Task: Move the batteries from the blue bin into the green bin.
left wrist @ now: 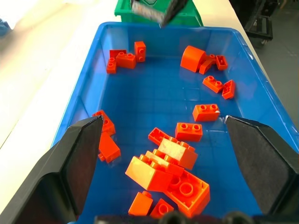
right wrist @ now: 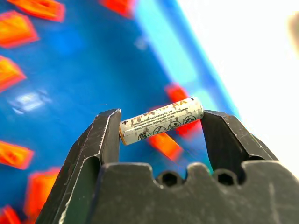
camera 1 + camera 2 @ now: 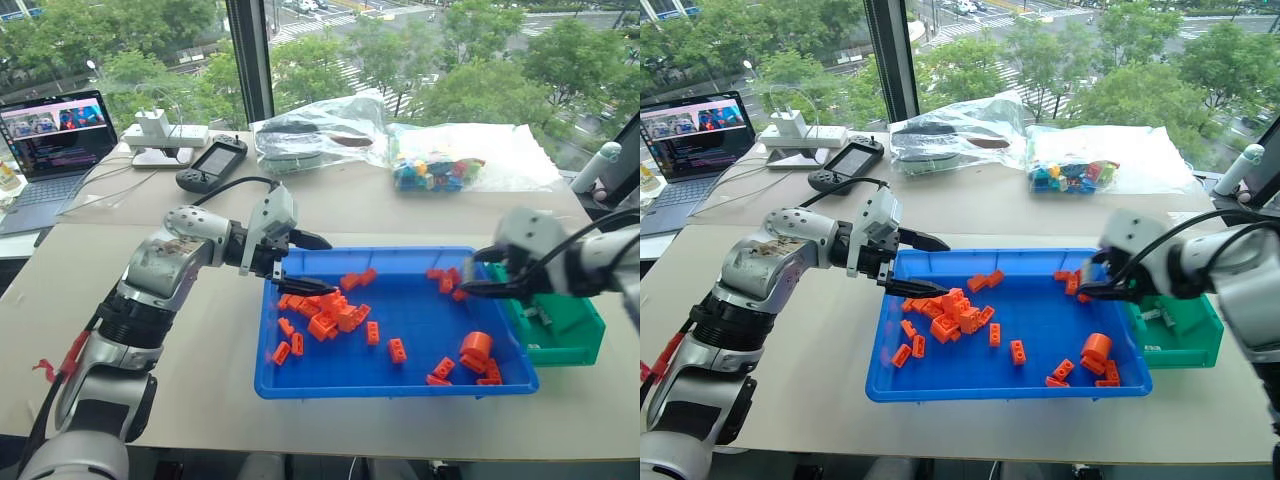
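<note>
Blue bin (image 3: 395,382) glossy plastic; battery (image 2: 161,120) paper-labelled; claw pads (image 1: 259,158) matt.

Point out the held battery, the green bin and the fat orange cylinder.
battery (image 2: 161,120): right wrist view, middle of its label.
green bin (image 3: 575,328): left eye view, inner wall.
fat orange cylinder (image 3: 476,347): left eye view, curved side.

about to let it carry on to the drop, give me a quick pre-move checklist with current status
1. Battery held in the right gripper: ok, clamped end to end between the fingers.
2. Battery lifted clear of the blue bin floor: ok, bricks lie blurred well below it.
3. Right gripper above the green bin: not ok, it hangs at the blue bin's right end, beside the green one.
4. Green bin has room: ok, much of its floor is bare.
5. Left gripper out of the way: ok, open at the blue bin's far left end.
6. More batteries left among the orange bricks: cannot tell.
</note>
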Controlling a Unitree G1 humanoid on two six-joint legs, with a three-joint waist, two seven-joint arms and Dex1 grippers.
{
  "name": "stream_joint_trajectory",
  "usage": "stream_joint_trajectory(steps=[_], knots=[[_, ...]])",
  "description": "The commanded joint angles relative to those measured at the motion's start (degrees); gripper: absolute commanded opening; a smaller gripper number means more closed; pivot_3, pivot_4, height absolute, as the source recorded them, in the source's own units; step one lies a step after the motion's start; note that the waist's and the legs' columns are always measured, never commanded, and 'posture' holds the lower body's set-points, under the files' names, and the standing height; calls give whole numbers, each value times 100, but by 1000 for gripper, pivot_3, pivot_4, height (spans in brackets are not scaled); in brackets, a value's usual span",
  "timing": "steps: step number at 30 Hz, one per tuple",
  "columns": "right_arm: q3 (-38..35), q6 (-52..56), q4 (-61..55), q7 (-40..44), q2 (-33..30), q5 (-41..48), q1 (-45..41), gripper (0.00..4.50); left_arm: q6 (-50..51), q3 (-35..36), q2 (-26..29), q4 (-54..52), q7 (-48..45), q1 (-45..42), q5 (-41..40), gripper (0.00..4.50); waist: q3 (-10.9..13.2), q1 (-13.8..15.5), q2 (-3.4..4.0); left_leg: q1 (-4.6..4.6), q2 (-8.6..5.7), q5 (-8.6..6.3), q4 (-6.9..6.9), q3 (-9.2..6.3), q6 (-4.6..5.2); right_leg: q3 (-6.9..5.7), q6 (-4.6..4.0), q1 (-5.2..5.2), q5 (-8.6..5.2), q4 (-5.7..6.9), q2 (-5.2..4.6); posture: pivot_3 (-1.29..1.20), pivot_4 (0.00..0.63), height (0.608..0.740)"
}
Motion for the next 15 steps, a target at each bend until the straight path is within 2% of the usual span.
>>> stream_joint_trajectory(steps=[1,6,8,11,15], knots=[[-423,-362,530,-170,-400,-345,338,2501,-140,25,-69,-7,-38,-175,-16,4500,0,-7,0,0,0,0,0,2,0,0,0,0,0,0,-1,0,150,732],[-500,-540,992,-331,-466,-466,536,2501,-162,10,-143,62,-48,-212,10,4500,-1,-72,2,3,3,0,-1,6,0,3,0,-5,0,-1,1,0,150,732],[-522,-496,1060,-386,-419,-448,558,3512,-185,5,-160,93,-60,-215,28,4500,-1,-101,4,5,4,0,-2,7,0,4,-1,-6,-1,0,2,0,150,732],[-593,-373,1006,-411,-322,-326,605,4413,-286,-10,-183,200,-31,-205,115,4500,-1,-114,4,6,5,0,-3,6,0,3,-1,-6,-1,0,3,0,150,732],[-802,-243,941,-440,-276,-211,662,4469,-309,40,-205,262,-10,-221,122,4500,-1,-91,4,6,4,0,-3,6,0,3,-1,-4,-1,0,3,0,150,732]])
